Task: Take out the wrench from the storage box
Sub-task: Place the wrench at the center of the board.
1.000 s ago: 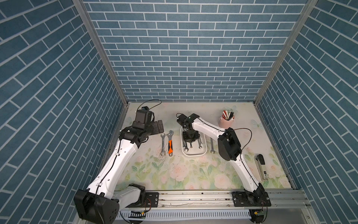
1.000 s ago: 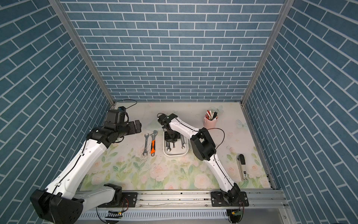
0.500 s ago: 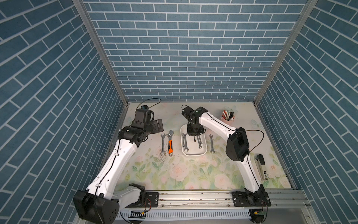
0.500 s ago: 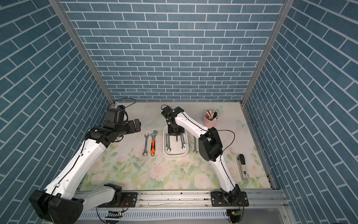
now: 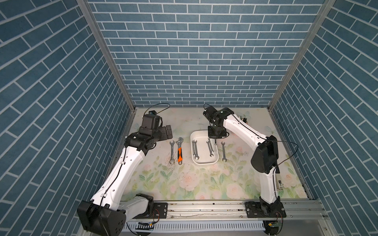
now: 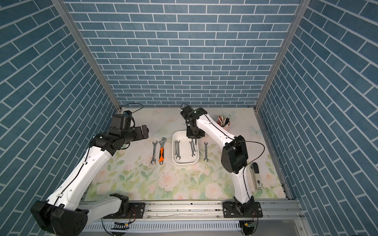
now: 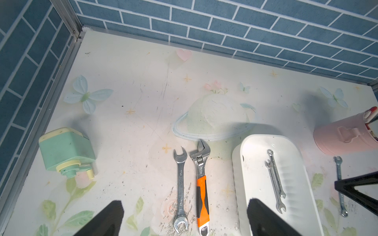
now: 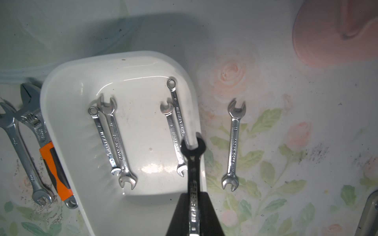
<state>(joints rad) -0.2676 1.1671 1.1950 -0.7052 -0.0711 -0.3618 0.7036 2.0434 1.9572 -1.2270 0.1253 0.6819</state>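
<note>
My right claw (image 8: 193, 201) is clamped on a slim stamped-steel wrench (image 8: 192, 161), above the right rim of the glossy white, round-cornered storage box (image 8: 67, 98); a second ago it sat low inside. Four chrome wrenches (image 8: 114, 141) lie in the box. My left claw (image 5: 166, 132) gapes, left of it.

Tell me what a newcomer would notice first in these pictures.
First, the right gripper, shut on a small wrench held over one long rim of the white storage box, where two pairs of wrenches lie. Next, the orange-handled adjustable wrench on the floral mat on the box's other side, beside a plain wrench; the left gripper hangs open nearby.
</note>
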